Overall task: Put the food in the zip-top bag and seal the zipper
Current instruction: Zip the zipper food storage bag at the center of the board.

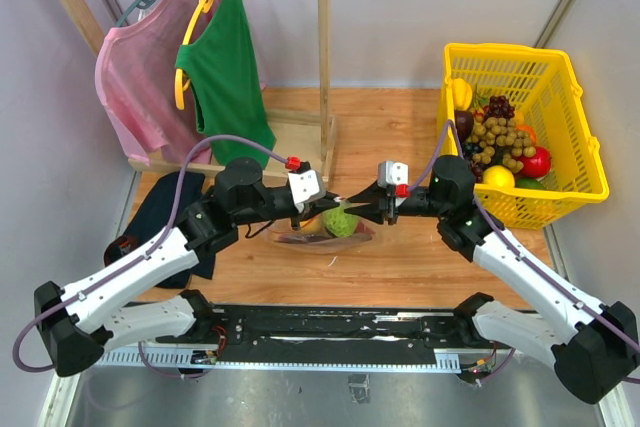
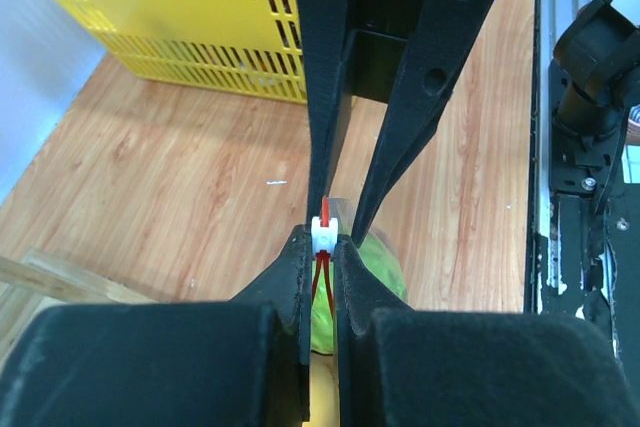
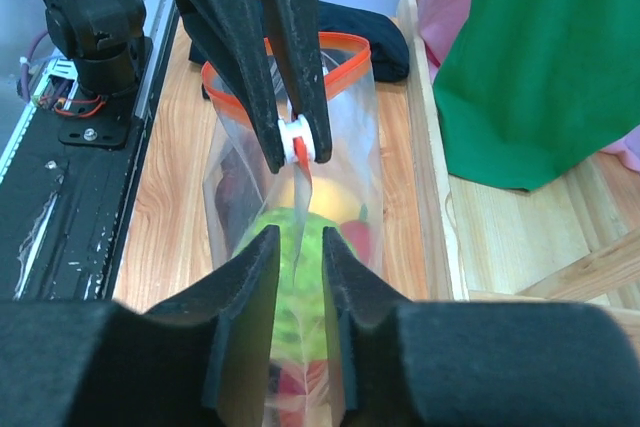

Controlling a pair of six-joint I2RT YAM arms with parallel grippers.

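Observation:
The zip-top bag (image 3: 225,162) hangs between my two grippers, its wide side down near the wooden table. Inside it are a green bumpy ball (image 3: 285,237), a yellow fruit (image 3: 325,197), a red pepper (image 3: 362,237) and a dark purple piece (image 3: 235,182). My left gripper (image 2: 325,244) is shut on the white slider (image 3: 296,141) of the orange-red zipper (image 3: 340,59). Behind the slider the zipper gapes in a loop. Toward my right gripper (image 3: 298,247) the edge is one thin fold. The right jaws stand slightly apart, with that fold running loose between them.
A yellow basket (image 1: 575,147) holding grapes and other toy fruit stands at the right. A wooden clothes rack (image 1: 322,67) with a pink top (image 1: 140,77) and a green top (image 1: 228,67) is behind. A dark cloth (image 1: 160,212) lies at the left.

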